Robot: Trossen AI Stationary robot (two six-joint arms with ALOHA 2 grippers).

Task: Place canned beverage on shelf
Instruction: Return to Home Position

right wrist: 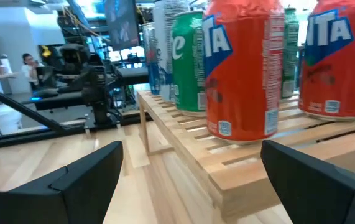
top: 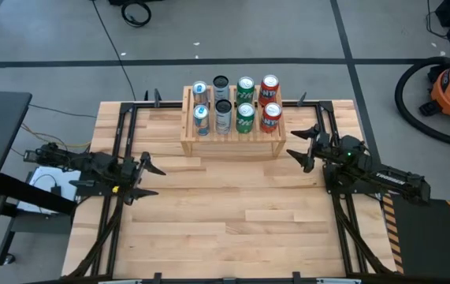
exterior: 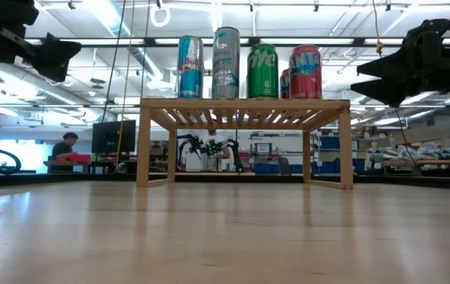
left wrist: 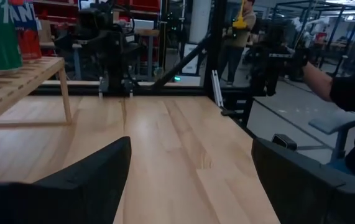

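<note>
Right gripper (top: 295,145): empty, with its fingers spread wide. It hangs up off the table (top: 232,221), just beside the right end of the shelf (top: 232,145), and points at it. A red can (right wrist: 242,68) sits right in front of its wrist camera.
Left gripper (top: 155,180): empty too, with its fingers spread wide. It is high over the left part of the table, well apart from the shelf.
Table: a big light wood top, bare in front of the shelf.
Shelf: a low wood rack at the back middle of the table, with thin bars on top.
Cans: eight stand up straight on the shelf, two by two. From left to right they are blue cans (top: 201,118), silver cans (top: 223,116), green cans (top: 244,117) and red cans (top: 271,117).
Job: it looks done to me, as no can is left on the table.
Step now: I think the arms only need to go home.
How to do it well: pull the right gripper straight back from the red cans first. Turn it only when it is clear of the shelf's side board. Go slow. The left one has lots of room.
What could go wrong: one bump could tip a red can into the can next to it.
Right arm (top: 382,180): reaches in from the right edge toward the shelf.
Left arm (top: 75,162): lies near the left edge and points across the table.
</note>
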